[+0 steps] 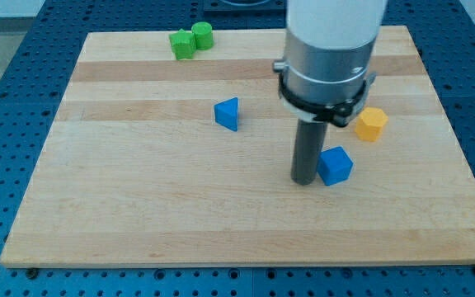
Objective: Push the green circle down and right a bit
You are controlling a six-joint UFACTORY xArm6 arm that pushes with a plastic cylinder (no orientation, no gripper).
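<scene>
Blocks surround us: our tip touches the blue cube, holding nothing; green circle stands upright upper left, beside a green block.

Our arm is a white cylinder ending in a silver-grey collar ringed by a black clamp, perhaps bolted; below hangs our straight dark rod, my tip.

Bright, even overhead lighting; soft, short shadows beneath the blocks and rod. Mild glare on the arm's white housing at upper centre. Focus sharp throughout.
</scene>
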